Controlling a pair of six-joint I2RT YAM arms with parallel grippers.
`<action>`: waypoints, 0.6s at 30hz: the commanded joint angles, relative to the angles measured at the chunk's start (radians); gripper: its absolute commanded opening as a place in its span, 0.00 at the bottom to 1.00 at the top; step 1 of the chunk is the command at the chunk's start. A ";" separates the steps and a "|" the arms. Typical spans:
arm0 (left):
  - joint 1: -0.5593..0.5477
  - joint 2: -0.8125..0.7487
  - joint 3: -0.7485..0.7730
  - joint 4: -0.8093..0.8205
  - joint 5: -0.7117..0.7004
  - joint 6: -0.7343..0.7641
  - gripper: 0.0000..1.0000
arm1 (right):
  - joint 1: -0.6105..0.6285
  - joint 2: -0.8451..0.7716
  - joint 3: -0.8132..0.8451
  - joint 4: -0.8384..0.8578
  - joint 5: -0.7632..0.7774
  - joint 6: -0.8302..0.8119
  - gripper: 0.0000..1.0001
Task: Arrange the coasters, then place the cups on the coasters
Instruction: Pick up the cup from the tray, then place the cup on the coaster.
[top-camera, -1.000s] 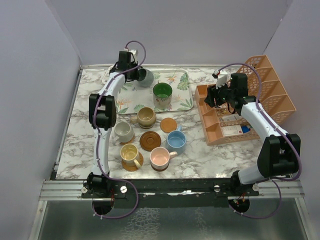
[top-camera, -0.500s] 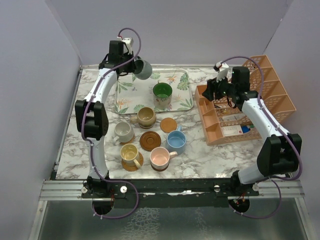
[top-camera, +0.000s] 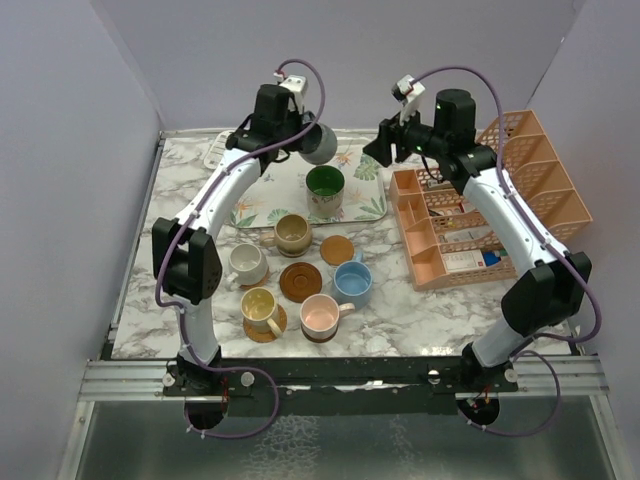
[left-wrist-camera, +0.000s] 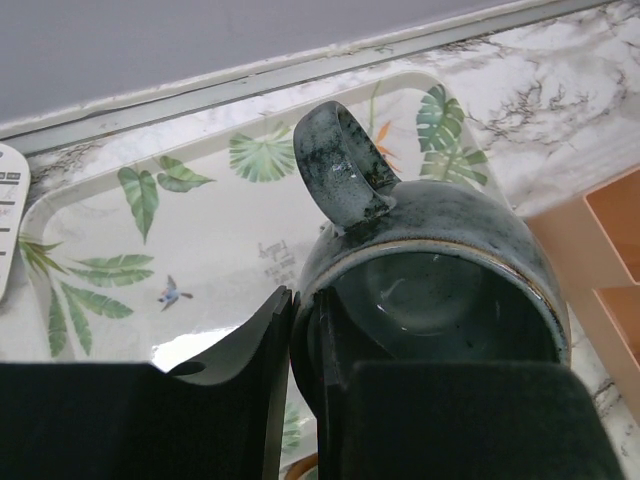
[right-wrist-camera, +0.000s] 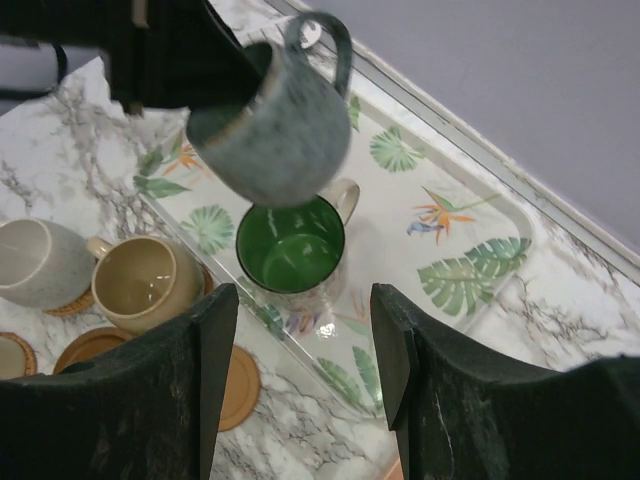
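Over the far half of the bench (top-camera: 420, 300), seen from above, the left gripper (top-camera: 300, 138) is holding the grey-blue mug (top-camera: 321, 146) in the air above the leaf-patterned tray (top-camera: 365, 205). Two coasters are lying bare on the near side of that tray: a tan coaster (top-camera: 338, 249) just off its edge and a dark brown coaster (top-camera: 300, 281) nearer the arm bases. Both are sitting below and toward the bases from the lifted mug, and the left arm is the one that has it. The right gripper (top-camera: 386, 146) is hanging just beside it, between the tray and the orange rack (top-camera: 480, 215).

From the left wrist, the gripper is clenched on the mug's rim, one of its fingers (left-wrist-camera: 275, 330) outside the wall and the other inside. The mug is lying on its side there — mouth toward the camera, handle (left-wrist-camera: 340, 175) sticking up. I judge it needs tipping upright before it can be set on a disc.

From the right wrist, the right gripper is spread wide and grasping nothing. The green mug (right-wrist-camera: 290, 245) is standing on the tray below it and off to its left, so this arm looks the nearer one for that mug, and the grey-blue mug is hanging tilted just above.
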 joint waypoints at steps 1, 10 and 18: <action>-0.098 -0.091 0.014 0.113 -0.202 -0.018 0.00 | 0.067 0.036 0.109 -0.047 0.002 0.018 0.57; -0.227 -0.079 0.046 0.096 -0.397 -0.043 0.00 | 0.091 0.066 0.114 -0.030 0.173 0.110 0.56; -0.302 -0.048 0.095 0.070 -0.513 -0.047 0.00 | 0.092 0.096 0.093 -0.024 0.229 0.151 0.56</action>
